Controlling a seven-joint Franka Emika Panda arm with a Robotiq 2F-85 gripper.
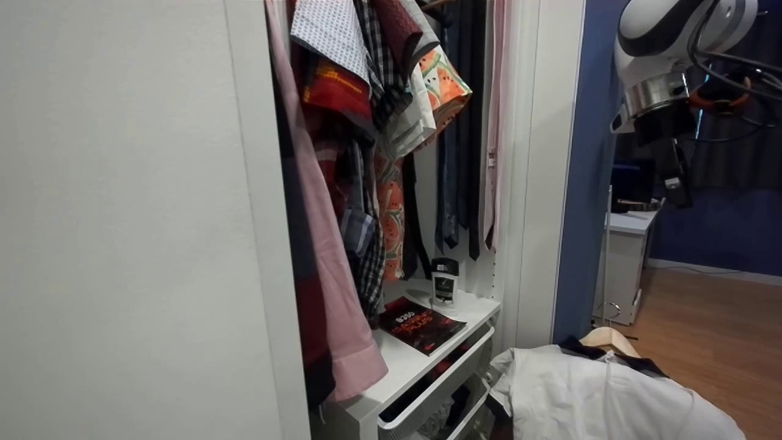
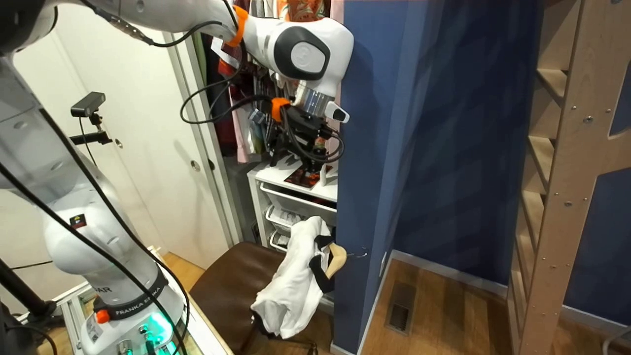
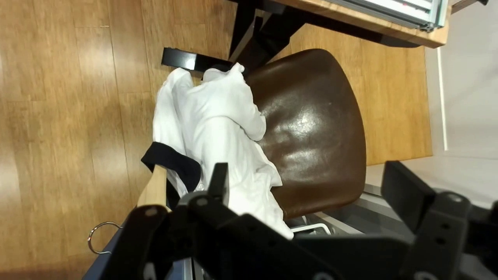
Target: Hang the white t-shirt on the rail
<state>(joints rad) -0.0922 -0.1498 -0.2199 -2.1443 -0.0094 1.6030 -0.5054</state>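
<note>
Fingers (image 3: 218, 182) of the gripper (image 3: 309, 184) stood spread wide, above and apart from the white t-shirt (image 3: 221, 124). Shirt lay across the edge of the brown chair (image 3: 311, 132), wooden hanger (image 3: 155, 190) at its dark collar (image 3: 177, 160). Garments (image 1: 391, 195) hung over the white shelf (image 1: 397, 355) beyond.

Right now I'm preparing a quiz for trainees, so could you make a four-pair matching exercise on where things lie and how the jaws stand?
1. White t-shirt
2. Wooden hanger
3. Booklet
4. Jaws

A. Open, gripping nothing
B. On the white drawer unit
C. Over the edge of the brown chair
D. Poking out of the dark collar

Pairs: 1-C; 2-D; 3-B; 4-A
</note>
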